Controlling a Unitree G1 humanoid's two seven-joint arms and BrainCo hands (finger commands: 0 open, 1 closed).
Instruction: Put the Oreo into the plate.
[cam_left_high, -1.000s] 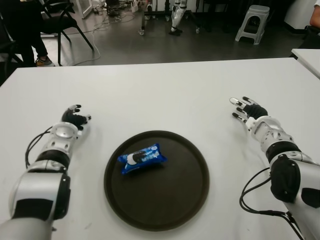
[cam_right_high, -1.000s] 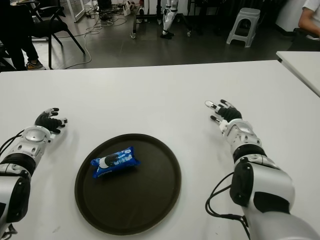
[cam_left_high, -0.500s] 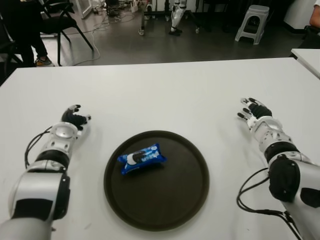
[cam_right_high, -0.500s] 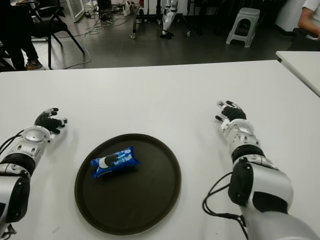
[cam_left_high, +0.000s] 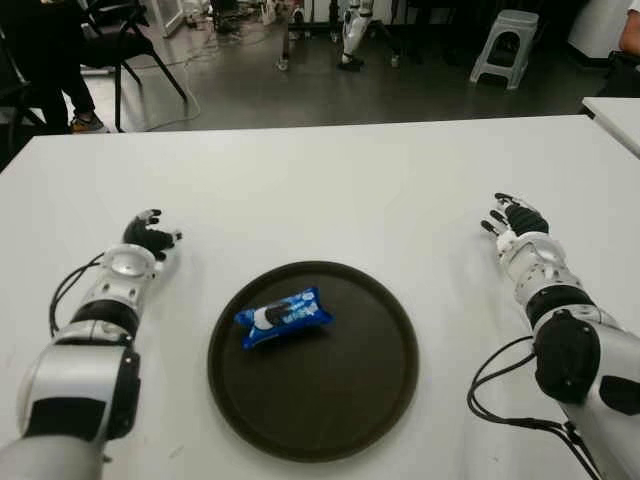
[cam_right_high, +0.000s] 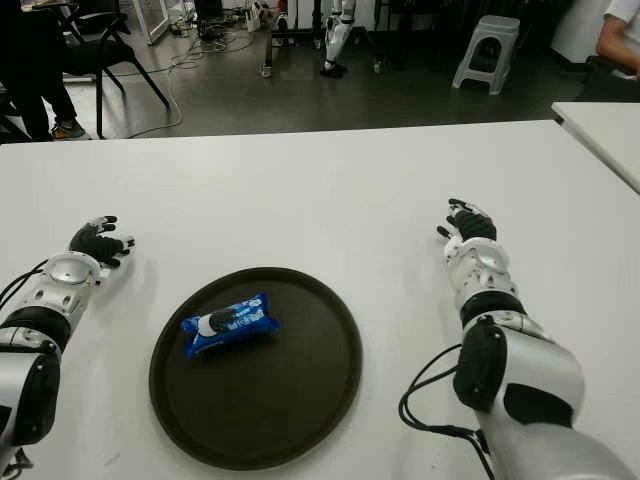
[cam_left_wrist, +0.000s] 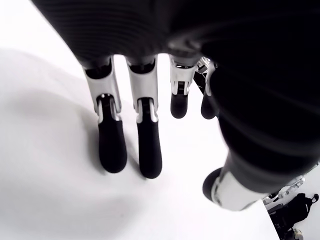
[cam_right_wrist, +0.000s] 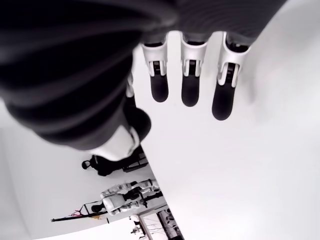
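A blue Oreo packet lies inside the round dark brown plate, on its left half. My left hand shows on the white table to the left of the plate, fingers stretched out and holding nothing. My right hand is to the right of the plate, well apart from it, with its fingers spread flat over the table and empty.
The white table stretches wide behind the plate. A second white table stands at the far right. Beyond the far edge are chairs, a grey stool and a person's legs at the back left.
My right hand has drawn away from the plate to the right and settled lower toward the table. The left hand and the Oreo packet have stayed put.
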